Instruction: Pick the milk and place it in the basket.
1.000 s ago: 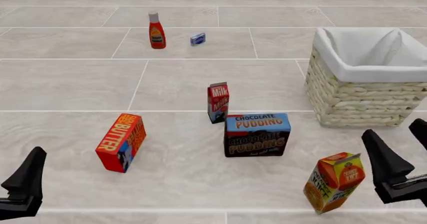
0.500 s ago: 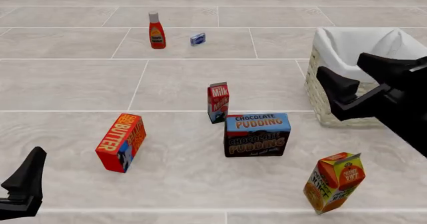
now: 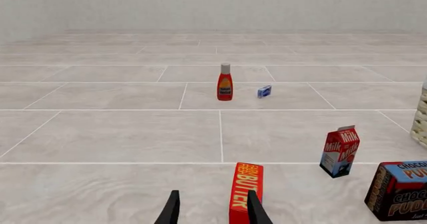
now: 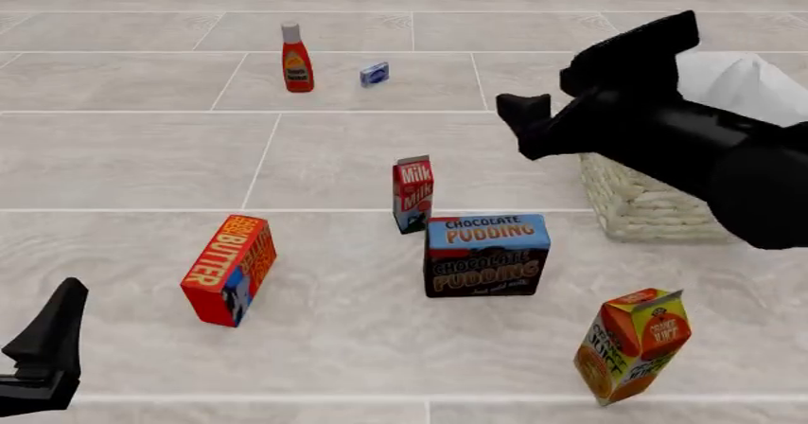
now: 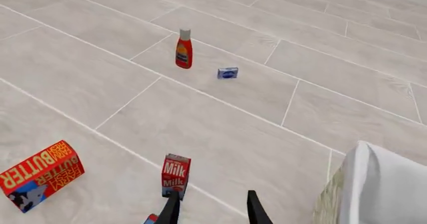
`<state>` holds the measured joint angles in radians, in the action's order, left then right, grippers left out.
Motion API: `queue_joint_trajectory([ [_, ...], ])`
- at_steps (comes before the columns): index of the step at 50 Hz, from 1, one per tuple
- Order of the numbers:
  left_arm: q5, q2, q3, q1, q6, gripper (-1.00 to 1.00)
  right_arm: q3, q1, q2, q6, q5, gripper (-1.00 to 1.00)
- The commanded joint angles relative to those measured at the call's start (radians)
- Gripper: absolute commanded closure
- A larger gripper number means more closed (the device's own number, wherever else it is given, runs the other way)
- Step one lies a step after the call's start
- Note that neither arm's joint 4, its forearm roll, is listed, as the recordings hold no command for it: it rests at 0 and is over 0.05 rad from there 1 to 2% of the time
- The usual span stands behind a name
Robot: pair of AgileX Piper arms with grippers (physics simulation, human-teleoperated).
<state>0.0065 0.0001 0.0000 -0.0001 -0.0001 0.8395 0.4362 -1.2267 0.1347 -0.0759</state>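
The milk (image 4: pixel 412 194), a slim red-and-white carton with a dark blue base, stands upright mid-floor, also seen in the left wrist view (image 3: pixel 340 151) and the right wrist view (image 5: pixel 175 176). The wicker basket (image 4: pixel 644 206) with white lining sits at the right, largely covered by my right arm. My right gripper (image 4: pixel 574 74) hovers high, to the right of the milk, open and empty; its fingers (image 5: pixel 170 209) frame bare floor just past the carton. My left gripper (image 3: pixel 213 211) is open at the near left, one finger (image 4: pixel 51 339) showing, with nothing held.
A chocolate pudding box (image 4: pixel 487 254) stands nearer than the milk and to its right. An orange juice carton (image 4: pixel 634 344) is at the near right, a butter box (image 4: pixel 230 270) at the near left. A ketchup bottle (image 4: pixel 297 58) and a small blue tub (image 4: pixel 374 74) stand far back.
My right arm has swung from the near right corner up and leftward, now covering part of the basket. The left arm and all objects have stayed put.
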Motion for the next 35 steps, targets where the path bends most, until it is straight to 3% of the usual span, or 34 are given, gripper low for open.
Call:
queue_joint_trajectory([
  [1,0.0,0.0,0.0,0.0,0.0,-1.0,0.175,0.022,-0.154,-0.008,0.088,-1.0],
  [13,0.0,0.0,0.0,0.0,0.0,-1.0,0.308,0.076,-0.272,-0.078,0.18,-1.0],
  [35,0.0,0.0,0.0,0.0,0.0,-1.0,0.423,0.106,-0.422,-0.108,0.197,-1.0],
])
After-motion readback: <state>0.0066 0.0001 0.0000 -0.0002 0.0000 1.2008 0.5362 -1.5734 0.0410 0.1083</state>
